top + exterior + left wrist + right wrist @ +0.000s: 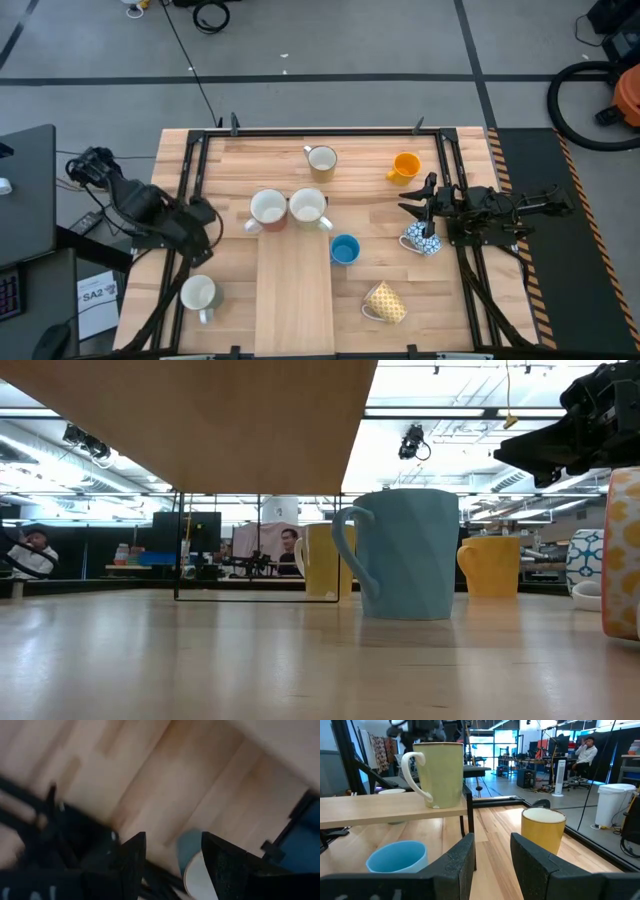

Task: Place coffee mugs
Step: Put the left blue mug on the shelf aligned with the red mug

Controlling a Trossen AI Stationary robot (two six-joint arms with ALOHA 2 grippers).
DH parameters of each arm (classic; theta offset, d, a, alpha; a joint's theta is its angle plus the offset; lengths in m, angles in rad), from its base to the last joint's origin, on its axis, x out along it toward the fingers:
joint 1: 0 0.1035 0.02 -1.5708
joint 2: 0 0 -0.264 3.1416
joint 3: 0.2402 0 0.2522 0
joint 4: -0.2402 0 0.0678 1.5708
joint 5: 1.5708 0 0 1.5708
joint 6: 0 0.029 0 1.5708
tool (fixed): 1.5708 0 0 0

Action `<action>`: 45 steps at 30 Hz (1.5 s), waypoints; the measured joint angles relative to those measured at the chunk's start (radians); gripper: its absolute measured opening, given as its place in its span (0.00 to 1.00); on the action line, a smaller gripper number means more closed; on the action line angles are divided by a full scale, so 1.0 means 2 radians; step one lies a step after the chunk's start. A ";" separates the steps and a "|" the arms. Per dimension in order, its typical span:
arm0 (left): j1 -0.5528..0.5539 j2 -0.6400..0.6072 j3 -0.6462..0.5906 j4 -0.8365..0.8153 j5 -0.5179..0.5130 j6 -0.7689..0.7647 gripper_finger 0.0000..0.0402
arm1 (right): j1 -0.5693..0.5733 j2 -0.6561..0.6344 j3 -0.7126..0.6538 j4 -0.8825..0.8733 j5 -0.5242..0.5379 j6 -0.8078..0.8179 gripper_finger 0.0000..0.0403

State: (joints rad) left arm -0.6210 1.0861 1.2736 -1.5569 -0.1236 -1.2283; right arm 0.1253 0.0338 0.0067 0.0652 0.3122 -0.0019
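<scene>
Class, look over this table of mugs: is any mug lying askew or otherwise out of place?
Yes. The yellow patterned mug, at the table's near edge right of the raised board, lies tipped on its side, while the blue mug and orange mug stand upright. The blue-and-white mug also seems tilted, under the right gripper.

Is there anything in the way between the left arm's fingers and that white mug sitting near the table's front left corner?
Nothing visible. The left gripper hangs just above the white mug, fingers open, with only bare table between them. The other mugs stand farther right, clear of that path.
</scene>
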 joint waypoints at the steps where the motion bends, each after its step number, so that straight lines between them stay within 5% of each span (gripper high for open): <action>1: -0.009 0.000 -0.011 0.002 0.008 -0.022 0.49 | 0.000 0.000 0.000 0.000 0.000 0.000 0.33; 8: -0.061 0.000 -0.086 0.037 0.071 -0.188 0.49 | 0.000 0.000 0.000 0.000 0.000 0.000 0.33; 20: -0.134 0.000 -0.165 0.156 0.106 -0.312 0.49 | 0.000 0.000 0.000 0.000 0.000 0.000 0.33; 45: -0.163 0.072 -0.196 0.191 0.104 -0.323 0.49 | 0.000 0.000 0.000 0.000 0.000 0.000 0.33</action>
State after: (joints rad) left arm -0.9466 1.2300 0.8806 -1.1753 0.0852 -1.8736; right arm 0.1255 0.0338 0.0065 0.0652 0.3122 -0.0017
